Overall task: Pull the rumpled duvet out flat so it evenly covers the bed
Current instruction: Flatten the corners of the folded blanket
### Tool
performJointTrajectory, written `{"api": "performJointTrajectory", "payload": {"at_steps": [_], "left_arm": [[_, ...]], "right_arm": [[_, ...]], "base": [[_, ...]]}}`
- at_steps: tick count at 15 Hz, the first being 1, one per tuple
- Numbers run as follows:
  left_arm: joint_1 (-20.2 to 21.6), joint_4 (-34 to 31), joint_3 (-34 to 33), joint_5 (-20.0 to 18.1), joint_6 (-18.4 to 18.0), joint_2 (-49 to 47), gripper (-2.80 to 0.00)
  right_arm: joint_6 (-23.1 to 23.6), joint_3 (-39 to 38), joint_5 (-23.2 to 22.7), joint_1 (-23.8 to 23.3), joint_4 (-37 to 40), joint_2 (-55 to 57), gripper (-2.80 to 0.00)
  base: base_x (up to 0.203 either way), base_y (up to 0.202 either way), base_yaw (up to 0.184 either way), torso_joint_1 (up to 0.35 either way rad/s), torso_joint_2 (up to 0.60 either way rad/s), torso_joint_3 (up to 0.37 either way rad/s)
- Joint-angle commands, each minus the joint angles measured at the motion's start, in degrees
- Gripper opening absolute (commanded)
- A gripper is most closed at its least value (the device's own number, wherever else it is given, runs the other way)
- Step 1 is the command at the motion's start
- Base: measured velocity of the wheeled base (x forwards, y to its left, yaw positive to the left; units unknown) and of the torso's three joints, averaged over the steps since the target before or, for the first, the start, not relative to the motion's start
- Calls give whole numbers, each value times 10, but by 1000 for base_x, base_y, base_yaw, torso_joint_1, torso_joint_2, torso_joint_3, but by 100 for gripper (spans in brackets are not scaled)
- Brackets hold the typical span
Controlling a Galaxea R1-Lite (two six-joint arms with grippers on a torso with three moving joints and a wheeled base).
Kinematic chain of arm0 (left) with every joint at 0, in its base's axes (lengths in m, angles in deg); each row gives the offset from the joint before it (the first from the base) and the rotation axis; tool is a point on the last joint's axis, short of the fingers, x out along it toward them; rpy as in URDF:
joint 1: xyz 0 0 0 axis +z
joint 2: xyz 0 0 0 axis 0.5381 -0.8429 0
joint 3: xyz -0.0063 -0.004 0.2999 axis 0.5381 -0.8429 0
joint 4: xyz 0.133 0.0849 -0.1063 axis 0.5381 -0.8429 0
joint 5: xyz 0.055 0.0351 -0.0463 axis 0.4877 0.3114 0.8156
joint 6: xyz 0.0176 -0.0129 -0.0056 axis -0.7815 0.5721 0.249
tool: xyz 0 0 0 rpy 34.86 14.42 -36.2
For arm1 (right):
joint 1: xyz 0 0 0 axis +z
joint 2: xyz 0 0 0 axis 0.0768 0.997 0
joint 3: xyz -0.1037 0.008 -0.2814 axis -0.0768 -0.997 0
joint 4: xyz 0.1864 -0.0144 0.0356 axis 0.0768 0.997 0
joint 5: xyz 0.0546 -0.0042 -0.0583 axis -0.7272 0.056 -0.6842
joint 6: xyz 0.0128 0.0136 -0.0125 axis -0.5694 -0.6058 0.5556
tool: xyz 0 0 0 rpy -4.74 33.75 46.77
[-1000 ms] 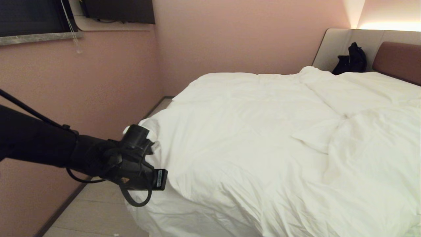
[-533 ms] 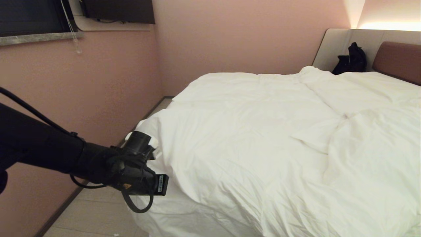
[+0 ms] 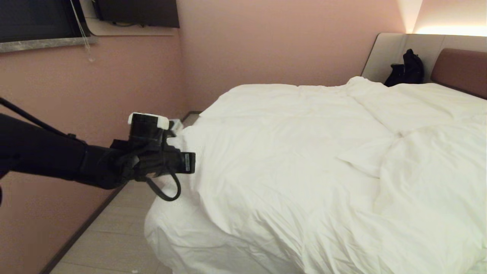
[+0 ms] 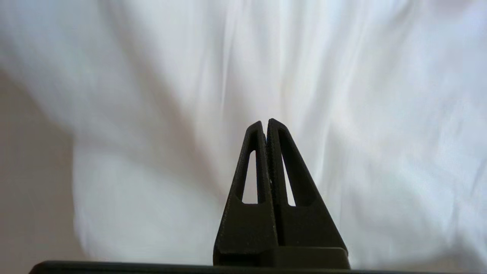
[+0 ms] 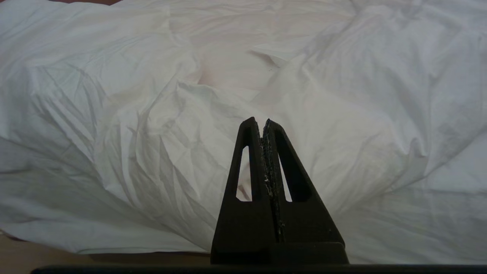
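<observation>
The puffy white duvet (image 3: 296,152) lies creased over the bed (image 3: 388,53), with a ridge running across its right half and its near left corner hanging toward the floor. My left gripper (image 3: 173,131) is held up beside the duvet's left edge. In the left wrist view it (image 4: 265,122) is shut, its fingers pressed together with no cloth showing between them and the duvet (image 4: 342,95) close in front. My right gripper (image 5: 262,121) is outside the head view. It is shut with nothing in it and faces the crumpled duvet (image 5: 152,114) low by the bed's edge.
A black bag (image 3: 407,68) leans on the padded headboard (image 3: 460,70). A pink wall with a window sill (image 3: 42,43) runs close along the bed's left side. Between wall and bed lies a narrow strip of floor (image 3: 114,236).
My left arm has risen along the duvet's left edge and its wrist has turned. Its fingers stay shut. The duvet lies much as before.
</observation>
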State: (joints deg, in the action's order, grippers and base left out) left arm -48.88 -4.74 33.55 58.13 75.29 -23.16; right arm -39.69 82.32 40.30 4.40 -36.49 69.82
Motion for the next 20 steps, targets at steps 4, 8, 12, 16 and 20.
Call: {"api": "performJointTrajectory", "payload": {"at_steps": [4, 8, 12, 16, 20], "left_arm": [[-2, 13, 142, -3, -8, -121, -280], [-17, 11, 196, -4, -11, -164, -280], [-26, 7, 273, -5, -28, -223, -280], [-28, 9, 296, -6, -65, -249, -280], [-42, 15, 296, -5, -85, -246, -280]], "right_arm": [[0, 0, 0, 0, 0, 0, -280], [0, 0, 0, 0, 0, 0, -280], [0, 0, 0, 0, 0, 0, -280], [0, 0, 0, 0, 0, 0, -280], [0, 0, 0, 0, 0, 0, -280]], "base": [[0, 0, 0, 0, 0, 0], [0, 0, 0, 0, 0, 0], [0, 0, 0, 0, 0, 0], [0, 0, 0, 0, 0, 0], [0, 0, 0, 0, 0, 0]]}}
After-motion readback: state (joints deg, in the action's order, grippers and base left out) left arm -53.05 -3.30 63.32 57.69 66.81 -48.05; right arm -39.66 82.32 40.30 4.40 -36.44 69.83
